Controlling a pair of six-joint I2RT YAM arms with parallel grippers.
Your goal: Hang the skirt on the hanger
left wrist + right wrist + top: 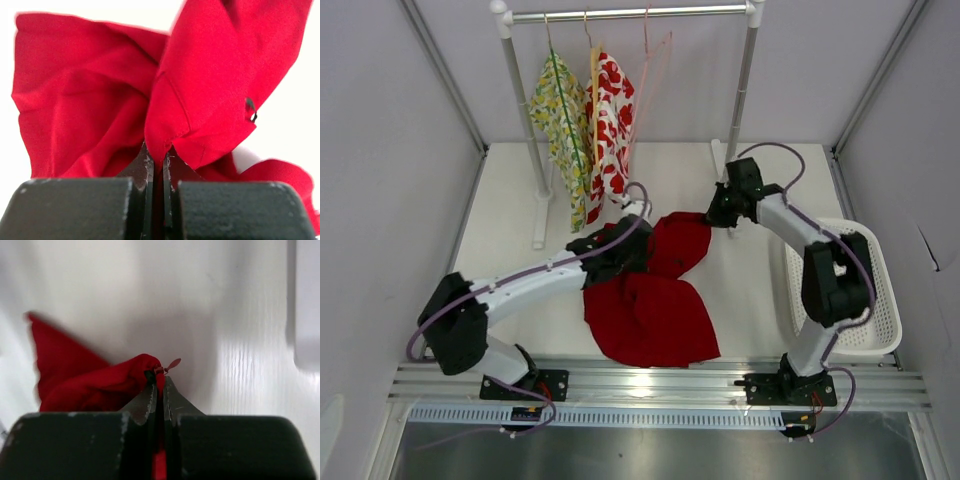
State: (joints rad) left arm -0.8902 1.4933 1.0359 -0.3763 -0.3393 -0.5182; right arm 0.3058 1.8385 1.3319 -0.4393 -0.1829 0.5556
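gap between rack posts (744, 95), basket (882, 300) at right

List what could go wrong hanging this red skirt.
1. The right tool pinches only a small fold of the plain deep-red cloth skirt; it may slip once lifted.
2. The left tool holds a bunched edge, so it may not spread open.
3. The thin pale pink wire hanger hangs close beside the white red-flowered garment; they could snag.

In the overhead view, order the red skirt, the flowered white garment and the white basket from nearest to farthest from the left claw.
1. Red skirt, held in the claw.
2. Flowered white garment, on the rack behind.
3. White basket, far right.
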